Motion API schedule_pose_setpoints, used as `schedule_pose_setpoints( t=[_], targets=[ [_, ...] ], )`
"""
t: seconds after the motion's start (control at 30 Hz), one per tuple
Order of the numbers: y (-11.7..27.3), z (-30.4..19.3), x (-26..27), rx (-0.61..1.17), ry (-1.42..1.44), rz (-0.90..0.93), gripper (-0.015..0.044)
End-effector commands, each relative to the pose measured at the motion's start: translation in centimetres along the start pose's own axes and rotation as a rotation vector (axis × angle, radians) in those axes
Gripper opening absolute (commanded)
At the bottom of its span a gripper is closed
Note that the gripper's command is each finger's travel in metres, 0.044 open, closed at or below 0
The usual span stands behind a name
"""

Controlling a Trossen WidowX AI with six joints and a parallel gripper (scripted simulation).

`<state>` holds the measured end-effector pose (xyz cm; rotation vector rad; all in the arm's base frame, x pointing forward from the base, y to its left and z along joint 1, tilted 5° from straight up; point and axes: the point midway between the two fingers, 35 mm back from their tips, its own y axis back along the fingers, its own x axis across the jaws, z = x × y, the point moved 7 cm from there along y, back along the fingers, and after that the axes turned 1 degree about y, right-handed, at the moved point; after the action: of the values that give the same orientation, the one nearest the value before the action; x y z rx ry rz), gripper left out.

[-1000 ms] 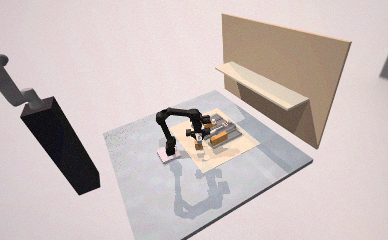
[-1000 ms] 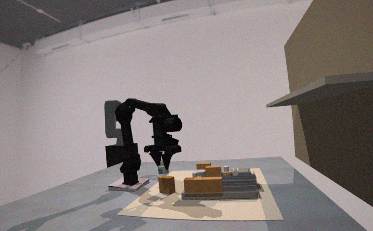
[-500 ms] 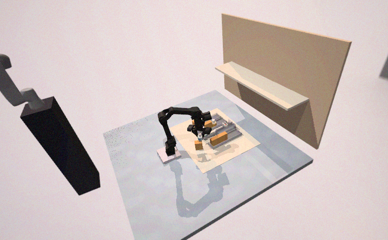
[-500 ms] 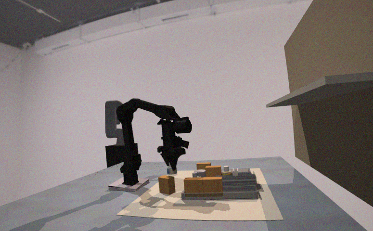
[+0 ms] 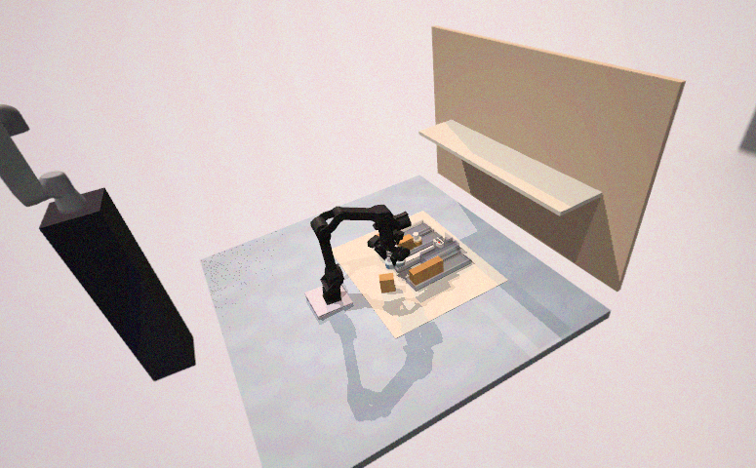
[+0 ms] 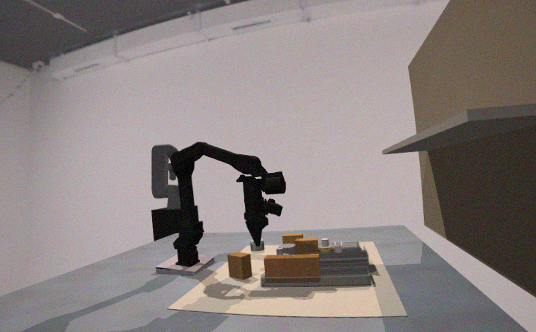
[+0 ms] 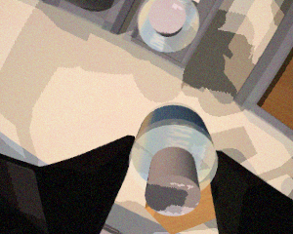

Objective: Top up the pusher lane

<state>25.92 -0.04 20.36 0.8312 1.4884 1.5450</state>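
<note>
In the top view, 1 black arm (image 5: 358, 214) (image 6: 225, 155) stands on a pale pink base plate (image 5: 318, 311) (image 6: 165, 270). The gripper (image 5: 395, 257) (image 6: 256, 243) (image 7: 173, 151) holds 1 jar (image 5: 389, 263) (image 6: 256, 247) (image 7: 175, 134) near the front of the grey lanes (image 5: 436, 280) (image 6: 344, 280) (image 7: 271, 63). On the cream mat (image 5: 474, 284) (image 6: 287, 303) (image 7: 88, 97), 1 small orange block (image 5: 386, 283) (image 6: 239, 265) (image 7: 205, 216) is apart from these lanes; 1 long orange block (image 5: 426, 270) (image 6: 292, 268) (image 7: 290, 73) lies in them. 1 tan panel (image 5: 544, 98) (image 6: 488, 61) carries 1 shelf (image 5: 509, 165) (image 6: 488, 111), well apart from the arm.
</note>
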Motion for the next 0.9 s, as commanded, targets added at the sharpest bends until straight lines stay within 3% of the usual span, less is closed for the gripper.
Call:
schedule_pose_setpoints(
  t=[0.0, 0.37, 0.87],
  targets=[
    [-0.4, 0.9, 0.9, 0.003, -0.102, -0.001, 0.0],
    [-1.3, 2.7, 3.2, 0.008, -0.343, 0.0, 0.0],
    [-3.7, 2.7, 3.2, 0.008, -0.346, 0.0, 0.0]
  ],
)
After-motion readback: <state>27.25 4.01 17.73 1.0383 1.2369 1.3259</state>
